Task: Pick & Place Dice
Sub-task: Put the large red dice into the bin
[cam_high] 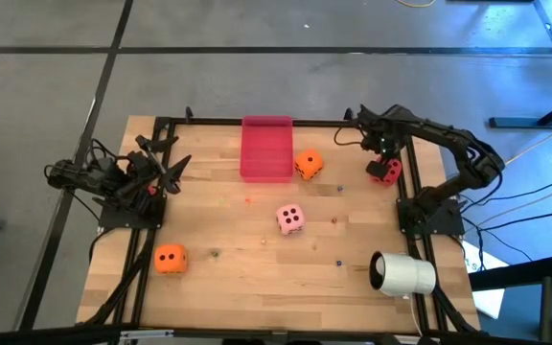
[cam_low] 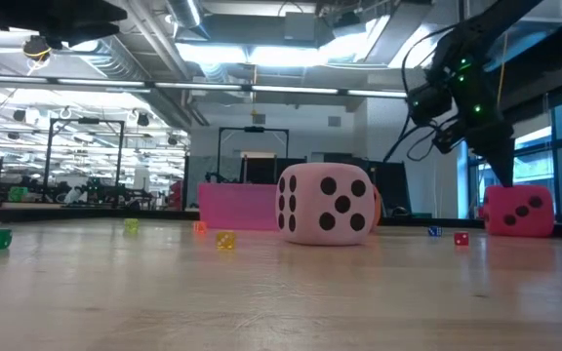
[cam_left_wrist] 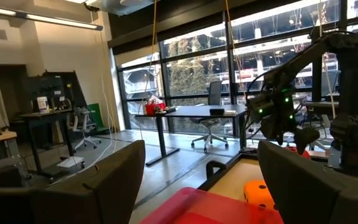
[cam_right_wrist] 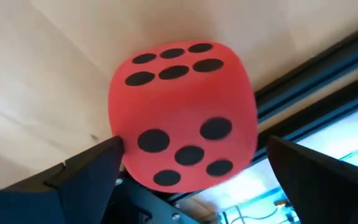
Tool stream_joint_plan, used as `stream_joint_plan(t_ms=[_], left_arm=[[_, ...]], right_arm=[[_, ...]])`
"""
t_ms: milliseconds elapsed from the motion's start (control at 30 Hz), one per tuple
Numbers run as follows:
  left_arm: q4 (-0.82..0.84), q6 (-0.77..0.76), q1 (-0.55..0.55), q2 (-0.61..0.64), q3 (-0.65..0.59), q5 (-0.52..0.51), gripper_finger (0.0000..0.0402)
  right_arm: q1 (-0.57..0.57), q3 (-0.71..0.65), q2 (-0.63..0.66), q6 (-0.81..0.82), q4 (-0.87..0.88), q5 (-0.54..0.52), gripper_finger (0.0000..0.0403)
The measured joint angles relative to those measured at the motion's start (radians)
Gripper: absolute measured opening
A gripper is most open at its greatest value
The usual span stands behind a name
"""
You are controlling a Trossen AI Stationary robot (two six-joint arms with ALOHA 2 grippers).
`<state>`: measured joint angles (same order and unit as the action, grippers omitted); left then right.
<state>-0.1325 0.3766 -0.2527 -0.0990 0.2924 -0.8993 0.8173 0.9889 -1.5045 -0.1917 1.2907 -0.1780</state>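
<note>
Matt foam-like red die (cam_right_wrist: 183, 115), pale wood-plank table (cam_high: 228, 259), glossy pink plastic tray (cam_high: 266, 149)

Low view: pink die (cam_low: 325, 203) hides most of the orange die (cam_low: 375, 207); tiny scattered dice (cam_low: 225, 240) too small to read.

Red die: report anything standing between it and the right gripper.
Nothing visible does. The right gripper hangs open directly over the red die at the table's right edge, its fingers flanking the die with no object between.
</note>
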Motion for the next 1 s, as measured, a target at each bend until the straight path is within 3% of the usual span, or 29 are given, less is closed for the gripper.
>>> stream_joint_plan(t_ms=[367, 700, 1000], left_arm=[[0.003, -0.025, 0.000, 0.000, 0.000, 0.000, 0.0306], [0.003, -0.034, 0.000, 0.000, 0.000, 0.000, 0.0306], [0.003, -0.070, 0.000, 0.000, 0.000, 0.000, 0.0306]], right_arm=[[-0.001, -0.001, -0.041, -0.058, 0.009, 0.020, 0.0400], [-0.003, 0.049, -0.044, -0.048, 0.054, -0.084, 0.0400], [-0.003, 0.011, -0.044, -0.070, 0.101, -0.050, 0.0400]])
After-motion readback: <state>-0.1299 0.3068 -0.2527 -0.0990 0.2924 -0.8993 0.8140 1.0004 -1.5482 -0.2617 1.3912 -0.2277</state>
